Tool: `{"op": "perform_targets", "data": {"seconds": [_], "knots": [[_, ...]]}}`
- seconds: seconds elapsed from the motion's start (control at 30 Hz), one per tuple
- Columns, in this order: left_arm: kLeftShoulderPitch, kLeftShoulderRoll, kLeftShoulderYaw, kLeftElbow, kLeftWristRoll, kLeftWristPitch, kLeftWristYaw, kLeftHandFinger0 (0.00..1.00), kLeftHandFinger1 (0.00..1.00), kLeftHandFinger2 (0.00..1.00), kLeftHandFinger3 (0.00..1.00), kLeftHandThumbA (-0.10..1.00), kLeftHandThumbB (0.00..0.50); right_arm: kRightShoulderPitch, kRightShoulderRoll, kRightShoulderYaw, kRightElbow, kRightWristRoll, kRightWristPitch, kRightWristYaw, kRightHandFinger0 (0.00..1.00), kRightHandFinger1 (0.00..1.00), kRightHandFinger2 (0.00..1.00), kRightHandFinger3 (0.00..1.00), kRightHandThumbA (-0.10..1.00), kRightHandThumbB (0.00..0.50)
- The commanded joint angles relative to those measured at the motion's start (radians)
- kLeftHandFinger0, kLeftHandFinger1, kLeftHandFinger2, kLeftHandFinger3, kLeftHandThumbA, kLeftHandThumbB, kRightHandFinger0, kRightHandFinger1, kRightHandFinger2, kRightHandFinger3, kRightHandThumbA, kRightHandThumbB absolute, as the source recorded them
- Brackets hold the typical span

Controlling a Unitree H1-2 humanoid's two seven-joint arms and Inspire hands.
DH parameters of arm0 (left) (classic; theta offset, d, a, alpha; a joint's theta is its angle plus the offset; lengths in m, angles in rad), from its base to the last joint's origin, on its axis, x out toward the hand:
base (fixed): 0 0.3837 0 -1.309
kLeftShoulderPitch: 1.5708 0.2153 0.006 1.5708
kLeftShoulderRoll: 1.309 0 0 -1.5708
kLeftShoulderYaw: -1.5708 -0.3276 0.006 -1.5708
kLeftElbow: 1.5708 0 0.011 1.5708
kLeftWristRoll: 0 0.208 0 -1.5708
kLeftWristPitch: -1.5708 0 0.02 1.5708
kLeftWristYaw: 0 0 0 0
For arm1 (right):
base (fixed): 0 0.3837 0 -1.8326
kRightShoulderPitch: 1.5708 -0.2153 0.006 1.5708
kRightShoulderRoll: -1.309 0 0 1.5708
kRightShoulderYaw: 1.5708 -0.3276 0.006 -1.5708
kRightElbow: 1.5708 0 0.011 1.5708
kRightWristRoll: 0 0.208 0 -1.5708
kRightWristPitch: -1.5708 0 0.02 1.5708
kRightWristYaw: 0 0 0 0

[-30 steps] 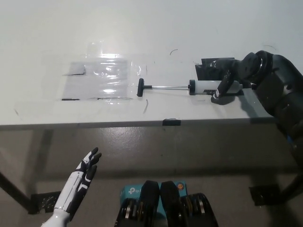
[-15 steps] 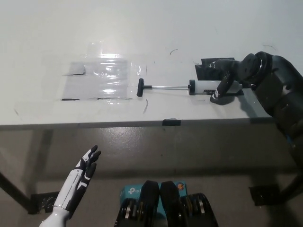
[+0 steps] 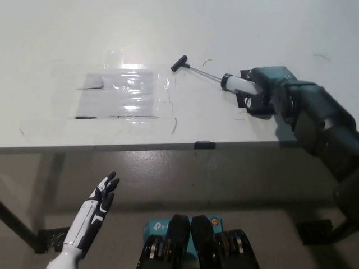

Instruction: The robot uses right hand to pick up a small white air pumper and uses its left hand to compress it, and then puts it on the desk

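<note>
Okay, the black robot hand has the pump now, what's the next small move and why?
Probably bring the white robot hand up toward the pump's black handle. The black robot hand grips the white pump by its barrel, angled, with the rod fully extended toward the far left. The white hand is open, low, below the desk edge, too far away to compress anything.

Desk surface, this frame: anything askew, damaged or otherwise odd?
No spill or damage shows. The air pumper, rod fully extended, points diagonally up-left with its T-handle away from the right hand gripping its white barrel. A wrinkled clear plastic sheet lies on the desk. The left hand hangs open below desk level.
</note>
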Motion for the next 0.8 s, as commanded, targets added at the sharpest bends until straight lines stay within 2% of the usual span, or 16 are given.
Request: {"op": "perform_targets", "data": {"seconds": [0.0, 0.03, 0.17, 0.2, 0.23, 0.27, 0.33, 0.37, 0.4, 0.43, 0.47, 0.53, 0.6, 0.67, 0.73, 0.77], "knots": [[-0.041, 0.021, 0.019, -0.021, -0.017, -0.033, -0.016, 1.00, 1.00, 1.00, 1.00, 1.00, 0.125, 0.029, -0.010, 0.029, 0.027, -0.069, -0.083, -0.173, 0.08, 0.19, 0.33, 0.48, -0.10, 0.263], [-0.041, 0.020, 0.020, -0.020, -0.017, -0.033, -0.016, 1.00, 1.00, 1.00, 1.00, 1.00, 0.129, 0.032, -0.014, 0.024, 0.027, -0.066, -0.092, -0.183, 0.05, 0.16, 0.30, 0.44, -0.10, 0.253], [-0.051, 0.022, 0.023, -0.022, -0.025, -0.031, -0.022, 1.00, 1.00, 1.00, 1.00, 1.00, 0.128, 0.031, -0.024, 0.010, 0.032, -0.058, -0.106, -0.193, 0.15, 0.26, 0.38, 0.41, -0.10, 0.237], [-0.052, 0.022, 0.024, -0.018, -0.030, -0.038, -0.023, 1.00, 1.00, 1.00, 1.00, 1.00, 0.129, 0.032, -0.031, 0.002, 0.032, -0.052, -0.119, -0.198, 0.01, 0.12, 0.25, 0.27, -0.10, 0.225], [-0.052, 0.022, 0.024, -0.019, -0.030, -0.037, -0.024, 1.00, 1.00, 1.00, 1.00, 1.00, 0.130, 0.033, -0.035, -0.003, 0.032, -0.050, -0.125, -0.201, 0.01, 0.13, 0.25, 0.26, -0.10, 0.225], [-0.052, 0.022, 0.025, -0.015, -0.031, -0.039, -0.023, 1.00, 1.00, 1.00, 1.00, 1.00, 0.139, 0.033, -0.039, -0.010, 0.033, -0.044, -0.130, -0.200, 0.00, 0.04, 0.18, 0.21, -0.10, 0.214], [-0.063, 0.025, 0.026, -0.017, -0.031, -0.034, -0.025, 1.00, 1.00, 1.00, 1.00, 1.00, 0.141, 0.026, -0.050, -0.018, 0.036, -0.041, -0.136, -0.200, 0.00, 0.00, 0.15, 0.19, -0.10, 0.200], [-0.064, 0.025, 0.027, -0.018, -0.031, -0.033, -0.025, 1.00, 1.00, 1.00, 1.00, 1.00, 0.141, 0.024, -0.051, -0.020, 0.037, -0.042, -0.139, -0.200, 0.00, 0.02, 0.21, 0.23, -0.10, 0.197], [-0.066, 0.026, 0.028, -0.019, -0.032, -0.033, -0.025, 1.00, 1.00, 1.00, 1.00, 1.00, 0.134, 0.019, -0.055, -0.022, 0.038, -0.043, -0.141, -0.202, 0.00, 0.06, 0.39, 0.34, -0.10, 0.198], [-0.067, 0.026, 0.029, -0.021, -0.035, -0.032, -0.026, 1.00, 1.00, 1.00, 1.00, 1.00, 0.127, 0.017, -0.059, -0.024, 0.038, -0.043, -0.141, -0.203, 0.08, 0.22, 0.66, 0.48, -0.10, 0.188], [-0.067, 0.026, 0.031, -0.022, -0.039, -0.030, -0.028, 1.00, 1.00, 1.00, 1.00, 1.00, 0.125, 0.012, -0.061, -0.026, 0.038, -0.042, -0.140, -0.200, 0.14, 0.26, 0.66, 0.52, -0.10, 0.185], [-0.067, 0.022, 0.033, -0.023, -0.043, -0.029, -0.029, 1.00, 1.00, 1.00, 1.00, 1.00, 0.121, 0.007, -0.062, -0.032, 0.038, -0.038, -0.136, -0.196, 0.06, 0.27, 0.61, 0.54, -0.10, 0.189], [-0.067, 0.020, 0.033, -0.023, -0.045, -0.028, -0.032, 1.00, 1.00, 1.00, 1.00, 1.00, 0.114, 0.005, -0.066, -0.053, 0.037, -0.024, -0.147, -0.205, 0.04, 0.24, 0.50, 0.44, -0.10, 0.192], [-0.067, 0.021, 0.033, -0.020, -0.048, -0.032, -0.033, 1.00, 1.00, 1.00, 1.00, 1.00, 0.115, 0.005, -0.067, -0.068, 0.035, -0.020, -0.150, -0.206, 0.00, 0.19, 0.58, 0.45, -0.10, 0.180], [-0.069, 0.023, 0.031, -0.016, -0.045, -0.037, -0.033, 1.00, 1.00, 1.00, 1.00, 1.00, 0.103, 0.006, -0.069, -0.092, 0.030, -0.009, -0.163, -0.220, 0.00, 0.31, 0.77, 0.55, -0.10, 0.186], [-0.071, 0.022, 0.032, -0.018, -0.047, -0.032, -0.034, 1.00, 1.00, 1.00, 1.00, 1.00, 0.100, 0.005, -0.070, -0.107, 0.025, -0.001, -0.174, -0.229, 0.00, 0.33, 0.78, 0.57, -0.10, 0.193]]}}
